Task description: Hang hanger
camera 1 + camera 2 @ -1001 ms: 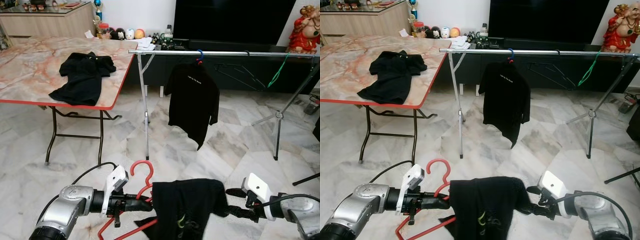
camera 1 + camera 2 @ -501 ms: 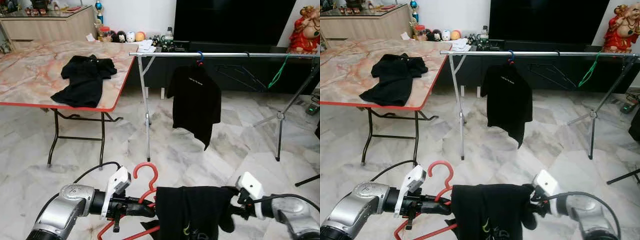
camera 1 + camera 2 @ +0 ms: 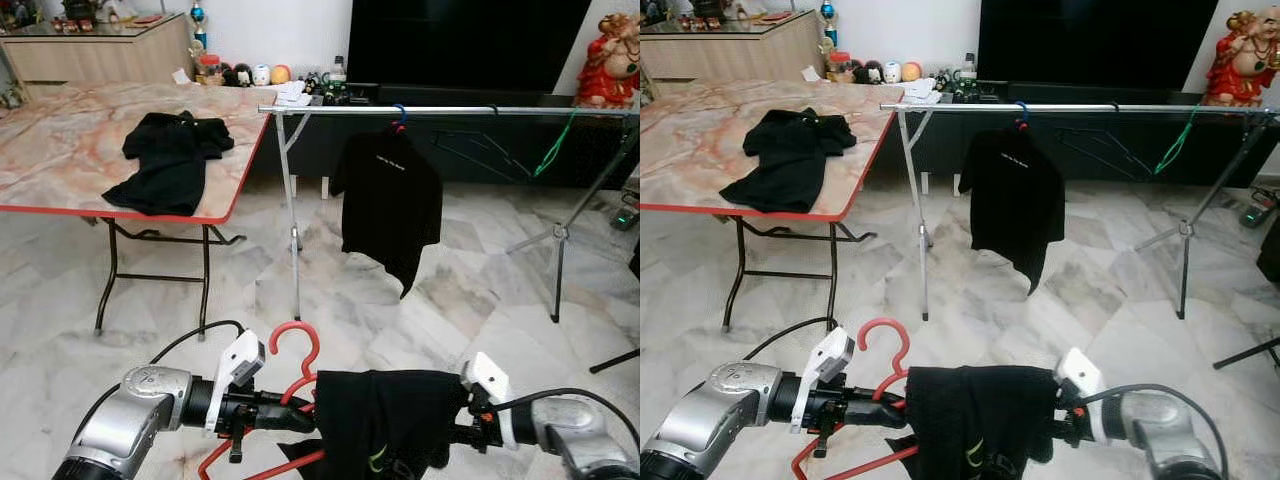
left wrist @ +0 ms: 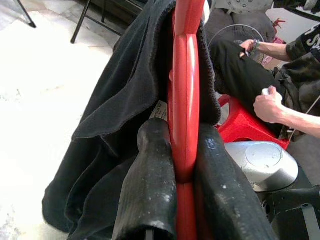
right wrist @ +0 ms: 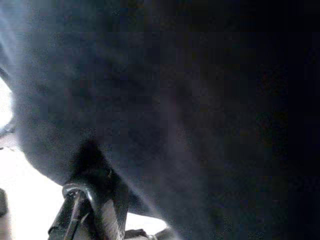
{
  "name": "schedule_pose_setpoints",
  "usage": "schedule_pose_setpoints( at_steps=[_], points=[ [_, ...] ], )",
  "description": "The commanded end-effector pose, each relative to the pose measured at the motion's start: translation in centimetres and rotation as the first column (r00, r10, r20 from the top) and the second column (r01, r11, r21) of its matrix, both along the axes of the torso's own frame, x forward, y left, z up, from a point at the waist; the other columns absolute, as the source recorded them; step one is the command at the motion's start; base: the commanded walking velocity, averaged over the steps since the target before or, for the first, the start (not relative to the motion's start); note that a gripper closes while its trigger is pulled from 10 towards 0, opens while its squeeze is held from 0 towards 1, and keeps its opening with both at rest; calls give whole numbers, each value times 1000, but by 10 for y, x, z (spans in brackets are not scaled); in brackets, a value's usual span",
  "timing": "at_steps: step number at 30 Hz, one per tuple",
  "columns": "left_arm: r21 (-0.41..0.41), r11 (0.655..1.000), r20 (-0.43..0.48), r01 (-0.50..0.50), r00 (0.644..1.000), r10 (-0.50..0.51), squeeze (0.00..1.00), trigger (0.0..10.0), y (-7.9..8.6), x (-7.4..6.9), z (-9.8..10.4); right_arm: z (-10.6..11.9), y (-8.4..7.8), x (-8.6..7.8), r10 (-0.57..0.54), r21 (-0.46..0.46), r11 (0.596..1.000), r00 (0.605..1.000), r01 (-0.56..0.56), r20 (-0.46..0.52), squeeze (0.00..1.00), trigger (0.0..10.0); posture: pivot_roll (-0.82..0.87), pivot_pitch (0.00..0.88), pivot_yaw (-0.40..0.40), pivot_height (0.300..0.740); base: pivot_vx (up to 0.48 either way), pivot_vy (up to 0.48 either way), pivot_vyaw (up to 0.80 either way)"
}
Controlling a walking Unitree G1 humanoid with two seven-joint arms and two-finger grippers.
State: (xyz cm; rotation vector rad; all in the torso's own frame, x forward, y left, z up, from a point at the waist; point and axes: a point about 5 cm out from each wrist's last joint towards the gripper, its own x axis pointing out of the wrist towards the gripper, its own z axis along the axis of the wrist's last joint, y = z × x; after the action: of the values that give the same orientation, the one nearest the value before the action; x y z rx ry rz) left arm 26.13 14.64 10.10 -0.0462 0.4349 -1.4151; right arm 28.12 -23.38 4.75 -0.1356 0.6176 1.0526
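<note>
The left gripper point(image 3: 300, 414) is clenched on the red hanger point(image 3: 296, 360), held low with a black shirt point(image 3: 385, 420) draped over it. The right gripper point(image 3: 455, 437) is buried in the cloth, probably steadying it; its fingers I cannot tell. The rail point(image 3: 450, 108) is well ahead.

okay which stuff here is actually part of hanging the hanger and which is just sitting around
In the job: red hanger clamped in the left tool; black shirt draped over it; right tool at the shirt; clothes rail.

Lying about: black shirt on the table; hung shirt; figurines; statue.
</note>
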Motion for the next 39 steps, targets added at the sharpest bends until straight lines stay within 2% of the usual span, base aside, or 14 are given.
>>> schedule_pose_setpoints(
  at_steps=[1,5,12,13,14,21,39],
  points=[
    [-48,999,49,26,999,-24,0,0,-8,2,13,-4,10,-1,45,32,999,998,-44,-39,0,10000,39,13,10,740,0,0,0],
    [-56,998,58,30,998,-27,0,0,-11,4,16,-10,20,-6,101,50,994,991,-97,-86,0,10000,44,16,11,740,0,0,0],
    [-74,997,67,36,997,-31,0,0,-15,4,20,-14,27,-5,81,44,996,994,-77,-79,0,10000,44,19,10,740,0,0,0],
    [-76,996,68,37,997,-32,0,0,-16,4,20,-14,29,-4,72,46,997,995,-69,-70,0,9373,44,19,10,740,0,0,0],
    [-78,996,69,39,997,-34,0,0,-17,4,21,-15,30,-2,45,51,998,997,-42,-63,0,0,49,23,8,740,0,0,0],
    [-77,996,72,33,997,-27,0,0,-16,5,21,-19,32,-4,44,37,998,997,-42,-67,0,0,49,31,8,740,0,0,0],
    [-73,997,85,33,996,-26,0,0,-17,8,23,-14,33,-3,68,79,995,996,-63,-64,0,0,49,50,5,740,0,0,0]
  ],
)
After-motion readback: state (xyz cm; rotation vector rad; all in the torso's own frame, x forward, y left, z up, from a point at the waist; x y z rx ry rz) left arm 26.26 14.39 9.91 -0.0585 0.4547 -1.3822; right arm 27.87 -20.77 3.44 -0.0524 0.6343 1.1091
